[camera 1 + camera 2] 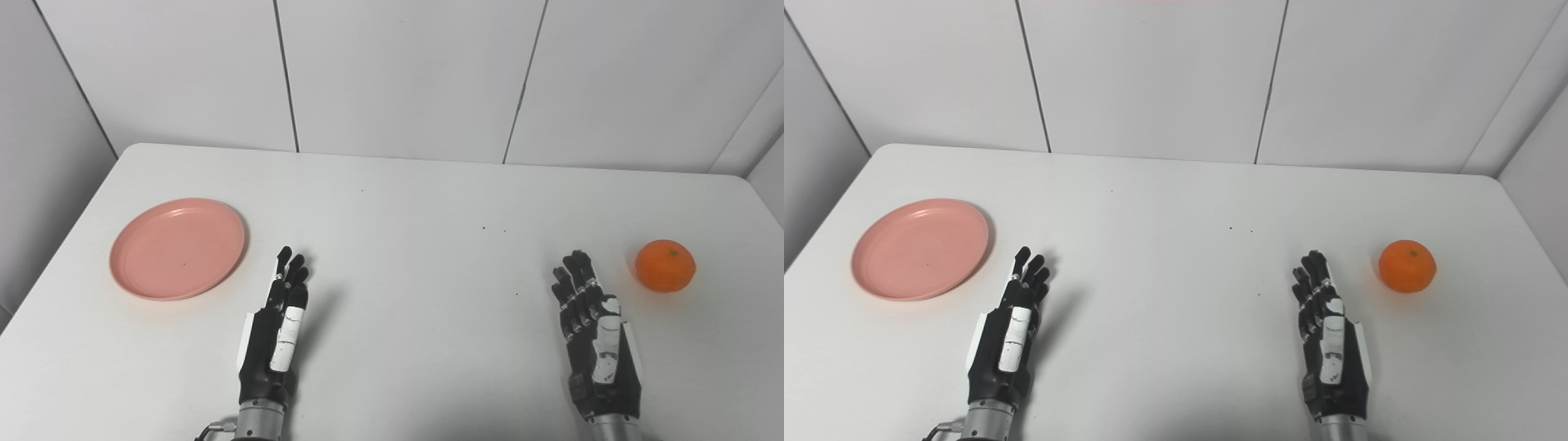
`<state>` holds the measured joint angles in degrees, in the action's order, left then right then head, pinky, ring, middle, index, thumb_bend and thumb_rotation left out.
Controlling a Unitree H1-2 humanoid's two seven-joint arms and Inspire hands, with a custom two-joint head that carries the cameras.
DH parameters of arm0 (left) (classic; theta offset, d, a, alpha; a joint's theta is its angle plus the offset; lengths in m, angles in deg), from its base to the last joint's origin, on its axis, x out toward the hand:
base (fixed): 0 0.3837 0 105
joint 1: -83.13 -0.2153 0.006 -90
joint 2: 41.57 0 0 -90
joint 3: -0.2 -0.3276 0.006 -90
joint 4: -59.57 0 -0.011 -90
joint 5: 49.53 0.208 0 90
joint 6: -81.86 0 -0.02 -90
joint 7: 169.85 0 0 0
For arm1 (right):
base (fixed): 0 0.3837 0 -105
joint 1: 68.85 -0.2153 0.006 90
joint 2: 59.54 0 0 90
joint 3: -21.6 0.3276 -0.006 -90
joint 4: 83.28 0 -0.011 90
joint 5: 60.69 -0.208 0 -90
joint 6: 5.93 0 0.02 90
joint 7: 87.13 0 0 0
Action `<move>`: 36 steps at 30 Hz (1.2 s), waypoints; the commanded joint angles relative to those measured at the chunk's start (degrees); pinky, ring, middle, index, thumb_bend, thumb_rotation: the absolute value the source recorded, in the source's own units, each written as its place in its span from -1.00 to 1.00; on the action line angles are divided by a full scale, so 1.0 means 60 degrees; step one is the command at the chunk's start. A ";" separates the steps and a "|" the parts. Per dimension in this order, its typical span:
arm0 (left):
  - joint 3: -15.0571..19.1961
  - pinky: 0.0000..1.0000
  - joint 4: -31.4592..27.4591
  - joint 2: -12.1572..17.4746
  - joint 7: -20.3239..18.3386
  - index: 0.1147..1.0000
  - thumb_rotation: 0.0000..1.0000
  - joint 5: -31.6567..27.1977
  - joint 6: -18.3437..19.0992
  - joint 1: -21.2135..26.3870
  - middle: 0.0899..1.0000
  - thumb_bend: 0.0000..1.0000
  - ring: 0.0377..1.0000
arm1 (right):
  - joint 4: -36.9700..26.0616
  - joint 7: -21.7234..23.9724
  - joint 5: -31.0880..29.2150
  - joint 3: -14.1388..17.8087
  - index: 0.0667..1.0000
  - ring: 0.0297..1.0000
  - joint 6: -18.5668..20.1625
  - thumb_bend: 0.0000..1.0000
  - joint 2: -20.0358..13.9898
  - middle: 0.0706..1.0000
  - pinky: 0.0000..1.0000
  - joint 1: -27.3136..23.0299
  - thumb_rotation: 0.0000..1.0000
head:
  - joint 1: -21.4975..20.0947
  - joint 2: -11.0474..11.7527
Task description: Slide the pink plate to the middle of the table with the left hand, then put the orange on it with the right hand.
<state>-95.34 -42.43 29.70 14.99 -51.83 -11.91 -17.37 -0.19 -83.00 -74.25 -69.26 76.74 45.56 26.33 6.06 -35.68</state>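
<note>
Pink and round, the plate (177,248) sits flat on the left side of the white table (404,202), well away from the middle, and its dish is bare. Over on the far right sits the orange (665,265), upright with its little stem mark on top, resting on the tabletop and well apart from the plate.

Down at the near edge we have both arms coming in. The left hand (278,324) is just to the right of the plate's near rim, near it but not touching; there's a clear strip of table between the black fingers (290,272) and the pink edge. That hand is stretched out, fingers pointing away from the robot and lying side by side, straight, holding nothing. It seems turned on its edge, the thumb side up, with white panels showing along the top.

The right hand (1326,337) mirrors it on the other side, stretched out flat-fingered, nothing in it, fingers straight and close alongside each other, aimed towards the back wall (1151,73). The orange lies just beyond and to the right of its fingertips, near but with a gap of bare table between them.

A few tiny dark specks dot the tabletop between the two hands. Grey panelled walls close in behind and at both sides.
</note>
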 commanded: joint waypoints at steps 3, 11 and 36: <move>-0.0108 0.99 0.0133 -0.0430 0.0246 0.92 0.71 0.0279 -0.0524 -0.1242 0.93 0.62 0.93 | 0.0903 0.0287 -0.0226 0.0291 0.89 0.91 0.0055 0.72 -0.0402 0.92 1.00 0.0727 1.00 | 0.0224 0.0110; -0.0389 1.00 0.0644 -0.0594 0.0459 0.90 0.71 0.0593 -0.0671 -0.1200 0.93 0.61 0.93 | 0.1322 0.0548 -0.0527 0.0465 0.89 0.94 -0.0087 0.70 -0.0602 0.92 1.00 0.0599 1.00 | 0.1128 0.0710; -0.0637 0.87 0.1262 -0.0495 0.0617 0.84 0.64 0.0681 -0.1280 -0.1170 0.90 0.53 0.88 | 0.1809 0.0809 -0.0507 0.0448 0.97 1.00 0.0051 0.63 -0.0543 0.98 1.00 0.0490 1.00 | 0.1923 0.1688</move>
<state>-98.81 -39.01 28.97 19.02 -46.58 -18.40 -16.58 3.34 -78.88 -77.60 -66.99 76.70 42.76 24.49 17.49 -25.66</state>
